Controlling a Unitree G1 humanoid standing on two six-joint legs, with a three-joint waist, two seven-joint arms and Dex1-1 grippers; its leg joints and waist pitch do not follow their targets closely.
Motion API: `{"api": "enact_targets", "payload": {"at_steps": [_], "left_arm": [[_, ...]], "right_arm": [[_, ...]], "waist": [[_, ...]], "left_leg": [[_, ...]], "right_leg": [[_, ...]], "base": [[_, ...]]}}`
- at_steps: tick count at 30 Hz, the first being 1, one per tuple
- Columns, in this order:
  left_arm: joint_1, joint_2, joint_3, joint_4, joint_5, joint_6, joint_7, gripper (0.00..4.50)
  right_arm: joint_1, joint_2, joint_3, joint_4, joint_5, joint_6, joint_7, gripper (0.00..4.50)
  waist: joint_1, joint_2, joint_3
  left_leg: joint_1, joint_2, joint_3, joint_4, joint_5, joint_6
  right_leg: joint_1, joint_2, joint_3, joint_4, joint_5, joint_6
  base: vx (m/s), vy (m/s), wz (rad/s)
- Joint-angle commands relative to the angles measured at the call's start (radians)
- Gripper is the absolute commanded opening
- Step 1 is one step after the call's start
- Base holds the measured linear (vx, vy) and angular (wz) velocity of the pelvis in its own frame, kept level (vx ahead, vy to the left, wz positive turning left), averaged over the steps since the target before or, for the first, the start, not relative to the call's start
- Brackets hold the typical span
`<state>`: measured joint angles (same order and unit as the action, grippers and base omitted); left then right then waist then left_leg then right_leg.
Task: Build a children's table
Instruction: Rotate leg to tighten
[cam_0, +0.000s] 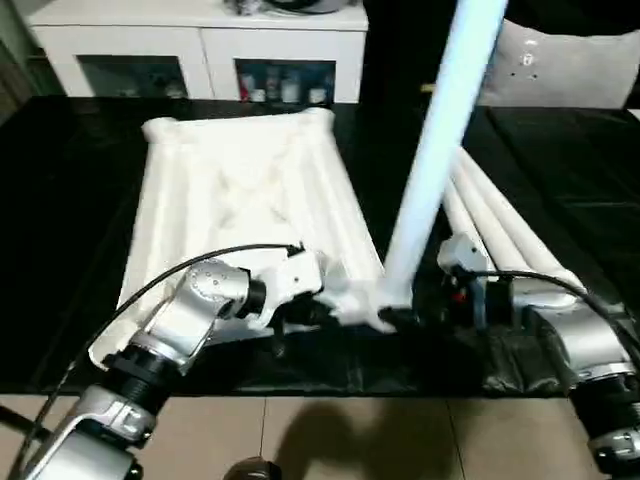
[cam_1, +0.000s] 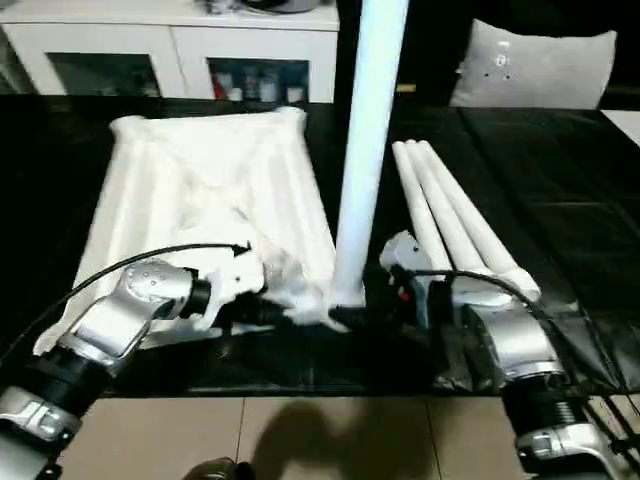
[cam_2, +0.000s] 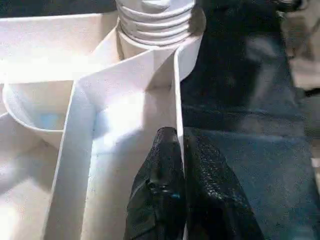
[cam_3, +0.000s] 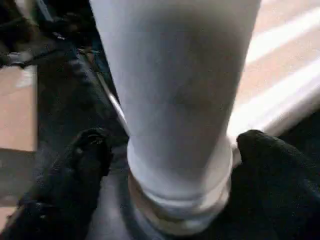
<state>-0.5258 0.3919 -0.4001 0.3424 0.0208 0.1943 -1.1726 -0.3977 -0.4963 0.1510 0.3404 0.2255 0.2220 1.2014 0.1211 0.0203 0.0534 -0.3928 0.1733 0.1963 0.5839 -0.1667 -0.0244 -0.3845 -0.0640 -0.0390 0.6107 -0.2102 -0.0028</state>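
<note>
Left pincer (cam_2: 181, 150) clamped on table (cam_0: 240, 190) rim at its near right corner. Right pincer (cam_3: 170, 150) apart, either side of the upright leg (cam_0: 440, 150) in that corner.

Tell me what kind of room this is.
Probably a home-style room or a mock-up of one: a white cabinet with glass doors stands at the back, a grey cushion sits to one side, and the table top lies on a black mat over tiled floor.

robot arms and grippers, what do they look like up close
Both forearms are silver metal cylinders with black ribbed rings near the picture's bottom edge. A thin black cable loops over the left arm, another over the right arm. Wrist housings are white, with a red spot by the right. Each gripper has two black textured fingers.
</note>
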Motion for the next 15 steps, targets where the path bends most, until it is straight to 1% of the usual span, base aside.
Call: {"api": "enact_targets", "payload": {"at_steps": [1, 4, 6, 7, 12, 13, 15], "left_arm": [[-0.003, 0.012, -0.047, -0.008, 0.006, -0.031, -0.055, 0.0], [0.0, 0.019, -0.05, -0.004, 0.01, -0.044, -0.067, 0.0], [0.0, 0.019, -0.05, -0.004, 0.01, -0.045, -0.067, 0.0], [0.001, 0.019, -0.049, -0.003, 0.011, -0.047, -0.07, 0.0], [0.002, 0.02, -0.051, 0.003, 0.006, -0.059, -0.076, 0.0], [0.002, 0.02, -0.051, 0.004, 0.005, -0.06, -0.076, 0.0], [0.005, 0.017, -0.048, 0.003, 0.001, -0.058, -0.075, 0.0]], "right_arm": [[0.007, -0.019, 0.026, -0.028, 0.01, 0.002, 0.051, 4.12], [0.011, -0.017, 0.041, -0.031, 0.012, 0.008, 0.067, 3.79], [0.011, -0.016, 0.042, -0.031, 0.013, 0.008, 0.068, 3.69], [0.012, -0.015, 0.043, -0.029, 0.012, 0.007, 0.075, 3.56], [0.015, -0.019, 0.046, -0.027, 0.013, 0.013, 0.091, 3.09], [0.016, -0.02, 0.046, -0.027, 0.013, 0.013, 0.092, 2.99], [0.018, -0.021, 0.044, -0.028, 0.018, 0.016, 0.091, 2.85]], "waist": [[-0.003, -0.004, -0.064], [-0.004, -0.005, -0.063], [-0.004, -0.005, -0.062], [-0.005, -0.007, -0.063], [-0.004, -0.007, -0.066], [-0.004, -0.009, -0.066], [-0.003, -0.009, -0.067]], "left_leg": [[0.033, 0.07, -0.029, -0.066, -0.213, 0.039], [0.032, 0.069, -0.029, -0.065, -0.219, 0.034], [0.032, 0.069, -0.029, -0.066, -0.22, 0.032], [0.031, 0.068, -0.029, -0.065, -0.217, 0.03], [0.031, 0.068, -0.028, -0.062, -0.191, 0.04], [0.031, 0.067, -0.027, -0.061, -0.187, 0.043], [0.031, 0.067, -0.027, -0.06, -0.182, 0.047]], "right_leg": [[0.032, -0.085, 0.039, -0.066, -0.106, -0.251], [0.032, -0.086, 0.04, -0.068, -0.125, -0.25], [0.032, -0.088, 0.04, -0.068, -0.132, -0.249], [0.033, -0.088, 0.041, -0.068, -0.132, -0.248], [0.033, -0.087, 0.04, -0.064, -0.102, -0.251], [0.033, -0.086, 0.039, -0.064, -0.095, -0.252], [0.032, -0.086, 0.039, -0.063, -0.092, -0.255]], "base": [[0.0, 0.0, 0.0], [0.0, 0.0, 0.0], [0.0, 0.0, 0.0], [0.0, 0.0, 0.0], [0.0, 0.0, 0.0], [0.0, 0.0, 0.0], [0.0, 0.0, 0.0]]}}
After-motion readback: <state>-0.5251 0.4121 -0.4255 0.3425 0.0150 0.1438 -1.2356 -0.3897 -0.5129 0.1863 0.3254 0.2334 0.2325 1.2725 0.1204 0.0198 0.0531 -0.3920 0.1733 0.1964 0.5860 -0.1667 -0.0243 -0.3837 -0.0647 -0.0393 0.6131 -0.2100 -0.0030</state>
